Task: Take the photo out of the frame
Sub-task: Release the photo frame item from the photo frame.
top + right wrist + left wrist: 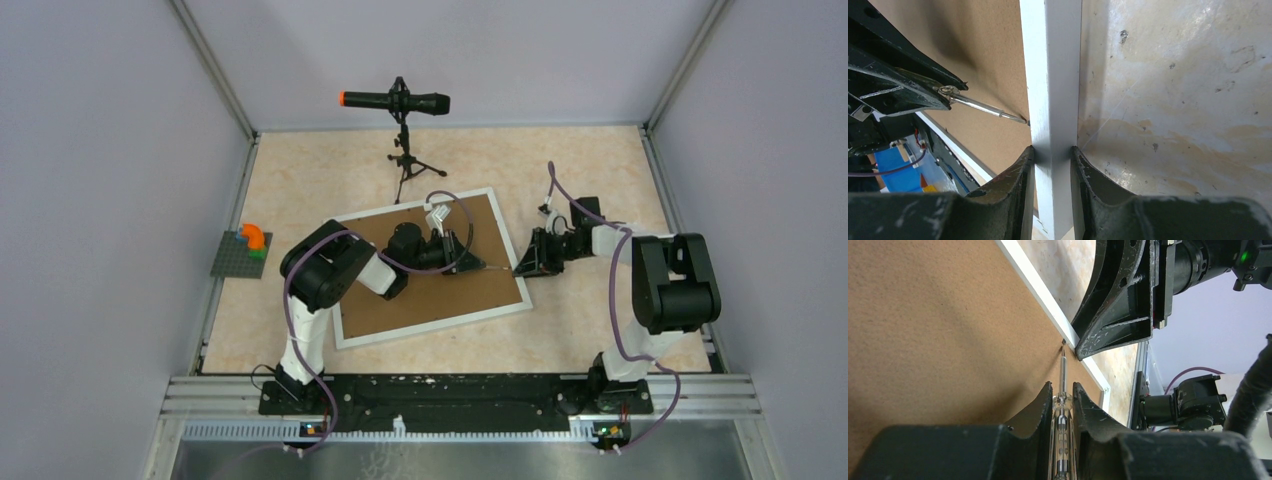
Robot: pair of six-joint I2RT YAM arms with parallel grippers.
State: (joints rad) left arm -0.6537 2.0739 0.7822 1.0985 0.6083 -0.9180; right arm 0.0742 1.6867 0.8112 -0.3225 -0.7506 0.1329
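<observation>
Top external: frame (435, 323) face-down, lengthwise left-right.

- The frame (1050, 75) is lying board side up on the counter (1173, 100), so its front is facing down and hiding the photo.
- My left arm (330, 265) is covering part of the brown board (450, 295) from above.
- The left wrist picture's bottom edge is cutting off the clear handle of the tool (1063, 370) my left pincer (1062, 395) is clamping.
- Its tip is looking too small for me to tell what it is touching.
- The white border my right pincer (1052, 152) is squeezing is running out past top and bottom.
</observation>
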